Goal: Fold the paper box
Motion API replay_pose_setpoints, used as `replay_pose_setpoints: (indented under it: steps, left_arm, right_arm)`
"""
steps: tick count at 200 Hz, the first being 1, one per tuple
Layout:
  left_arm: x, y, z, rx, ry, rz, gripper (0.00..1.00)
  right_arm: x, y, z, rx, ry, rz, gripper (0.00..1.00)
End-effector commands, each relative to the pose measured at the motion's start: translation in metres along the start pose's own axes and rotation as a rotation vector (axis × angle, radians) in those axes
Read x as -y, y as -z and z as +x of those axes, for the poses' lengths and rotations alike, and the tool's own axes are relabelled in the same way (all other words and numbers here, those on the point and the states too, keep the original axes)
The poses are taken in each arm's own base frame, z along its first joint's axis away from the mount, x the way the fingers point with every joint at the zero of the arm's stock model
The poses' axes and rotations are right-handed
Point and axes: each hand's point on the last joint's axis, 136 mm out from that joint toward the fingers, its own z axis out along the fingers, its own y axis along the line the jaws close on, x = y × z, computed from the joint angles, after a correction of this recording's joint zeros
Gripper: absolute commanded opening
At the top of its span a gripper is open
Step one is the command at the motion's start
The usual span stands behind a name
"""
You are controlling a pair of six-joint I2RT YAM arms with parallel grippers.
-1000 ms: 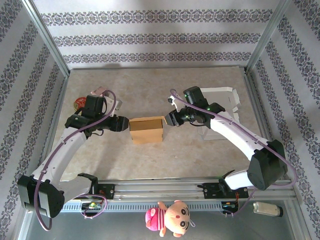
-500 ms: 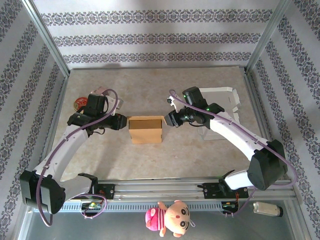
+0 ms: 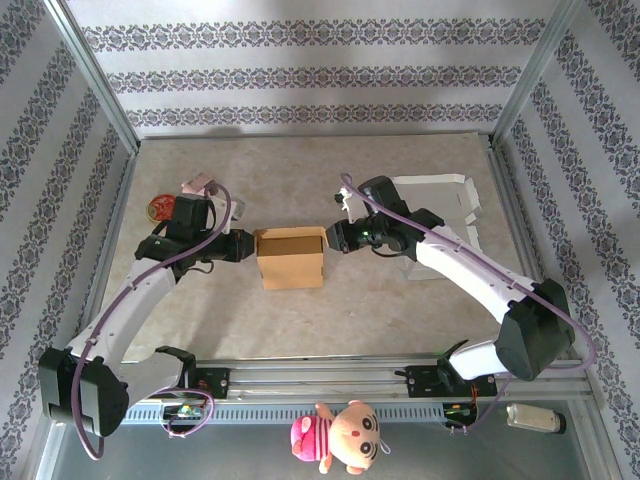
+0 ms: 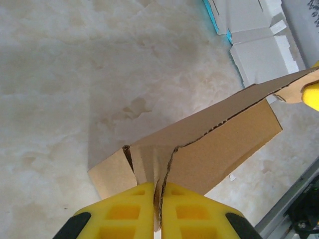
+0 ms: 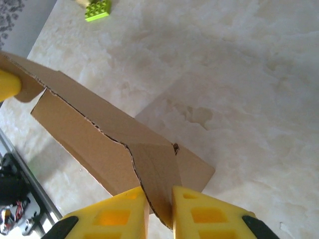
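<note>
At mid-table, both claws pinch opposite ends of the paper box.

From the left: the left gripper is clamped narrow on the box's left flap. In its wrist view the yellow fingers nip a torn cardboard edge, and white flat cartons lie beyond the box's far end. The brown box sits between the arms on the marble-patterned table. The right gripper holds the right flap the same way, with cardboard wedged between its pads; its wrist view adds a green block near the table's far edge. Overhead, a pink plush toy lies below the front rail. Against a second ago, the box keeps its spot and the right wrist has edged slightly left.
</note>
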Motion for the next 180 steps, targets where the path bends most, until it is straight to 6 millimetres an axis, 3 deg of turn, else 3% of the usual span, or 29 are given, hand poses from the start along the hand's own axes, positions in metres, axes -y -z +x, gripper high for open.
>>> replay_pose_setpoints:
  steps: [1,53,120,180]
  left_arm:
    - [0.006,0.002,-0.010,0.064,0.079,0.044,0.10]
    - [0.008,0.004,-0.006,0.071,0.102,0.039,0.10]
    - [0.018,0.005,0.001,0.103,0.068,0.019,0.07]
    - [0.027,-0.001,0.003,0.109,0.011,-0.015,0.04]
  right_arm:
    - [0.005,0.004,-0.004,0.042,-0.095,0.054,0.20]
    - [0.012,0.007,-0.002,0.064,-0.235,0.088,0.18]
    - [0.002,0.003,0.000,0.049,-0.376,0.037,0.17]
    - [-0.009,-0.002,0.007,0.032,-0.397,0.020,0.16]
